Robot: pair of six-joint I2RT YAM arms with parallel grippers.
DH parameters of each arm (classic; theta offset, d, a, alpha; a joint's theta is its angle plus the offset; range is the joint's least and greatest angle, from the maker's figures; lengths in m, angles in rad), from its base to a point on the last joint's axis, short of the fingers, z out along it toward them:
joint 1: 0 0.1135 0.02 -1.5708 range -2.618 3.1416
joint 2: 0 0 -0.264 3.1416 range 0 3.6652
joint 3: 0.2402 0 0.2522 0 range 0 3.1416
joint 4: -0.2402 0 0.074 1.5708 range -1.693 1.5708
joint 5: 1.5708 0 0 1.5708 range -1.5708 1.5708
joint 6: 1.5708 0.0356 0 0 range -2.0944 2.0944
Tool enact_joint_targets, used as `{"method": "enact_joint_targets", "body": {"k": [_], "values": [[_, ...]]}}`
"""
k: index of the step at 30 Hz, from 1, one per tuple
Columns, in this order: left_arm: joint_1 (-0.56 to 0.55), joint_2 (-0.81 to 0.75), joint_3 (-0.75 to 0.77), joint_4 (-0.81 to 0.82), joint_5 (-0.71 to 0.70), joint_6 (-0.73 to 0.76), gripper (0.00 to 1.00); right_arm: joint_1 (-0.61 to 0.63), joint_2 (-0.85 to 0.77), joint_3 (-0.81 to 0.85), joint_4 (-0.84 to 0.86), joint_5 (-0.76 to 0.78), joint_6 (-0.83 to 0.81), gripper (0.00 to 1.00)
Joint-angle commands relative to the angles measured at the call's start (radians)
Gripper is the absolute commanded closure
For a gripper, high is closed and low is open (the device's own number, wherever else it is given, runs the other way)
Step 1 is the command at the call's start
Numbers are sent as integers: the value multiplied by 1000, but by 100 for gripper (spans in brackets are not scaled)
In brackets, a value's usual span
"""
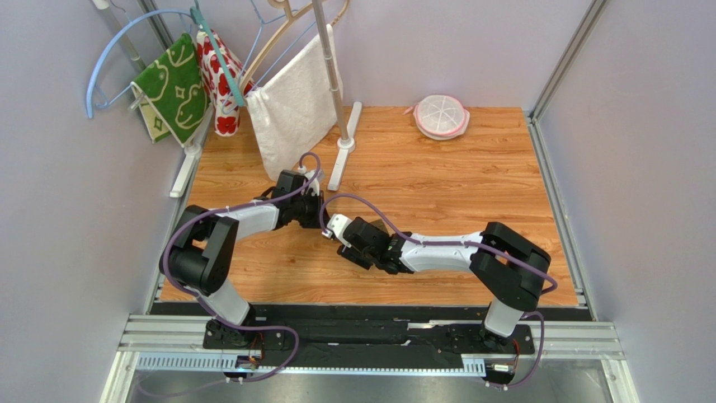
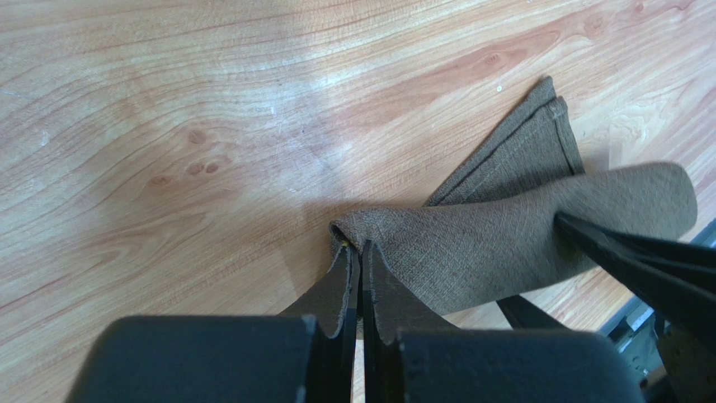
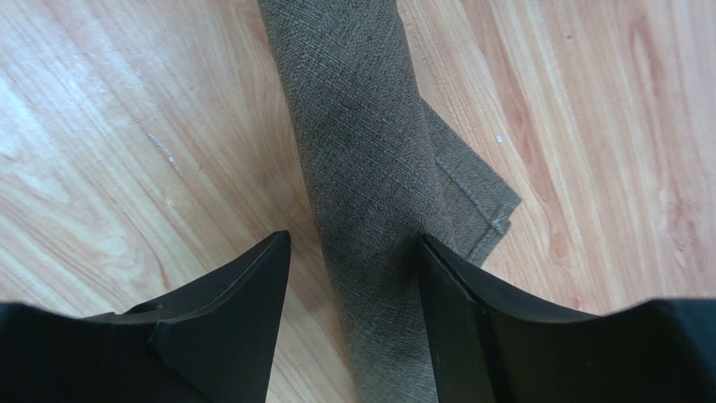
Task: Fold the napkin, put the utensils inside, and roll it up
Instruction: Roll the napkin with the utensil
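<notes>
The dark brown napkin point(image 2: 504, 235) lies rolled into a tube on the wooden table, with one loose hemmed corner point(image 2: 529, 147) flat beside it. It also shows in the right wrist view point(image 3: 361, 168). My left gripper point(image 2: 360, 245) is shut, its tips pinching the roll's near end. My right gripper point(image 3: 353, 238) is open and straddles the roll, the right finger touching the cloth. In the top view both grippers, left point(image 1: 322, 220) and right point(image 1: 336, 231), meet mid-table and hide the napkin. The orange utensils are hidden; only a tiny yellow speck point(image 2: 344, 244) shows at the roll's end.
A drying rack stands at the back left with a white towel point(image 1: 294, 101), a green patterned cloth point(image 1: 172, 84) and a red-and-white cloth point(image 1: 220, 80). Its white foot point(image 1: 344, 147) rests on the table. A pink-and-white round dish point(image 1: 442, 116) sits at the back right.
</notes>
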Motion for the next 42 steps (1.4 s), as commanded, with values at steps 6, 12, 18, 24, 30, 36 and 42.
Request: {"method": "enact_joint_targets", "body": {"k": [6, 12, 18, 24, 30, 36, 42], "values": [[4, -24, 10, -14, 18, 40, 90, -143, 13, 25, -61, -327, 101, 57], [2, -140, 4, -25, -76, 0, 40, -193, 43, 25, -128, -482, 174, 72], [4, -317, -83, 9, -228, -26, 22, -238, 8, 19, -154, -626, 259, 76], [4, -335, -162, 98, -150, -19, 22, -330, 19, 20, -114, -809, 331, 77], [4, -326, -226, 214, -76, -52, 25, -414, 68, 39, -85, -951, 381, 78], [4, -275, -241, 322, -31, -95, 26, -474, 138, 46, -35, -1057, 421, 78], [4, -182, -231, 397, -8, -120, 30, -511, 183, 51, -1, -1106, 440, 78]]}}
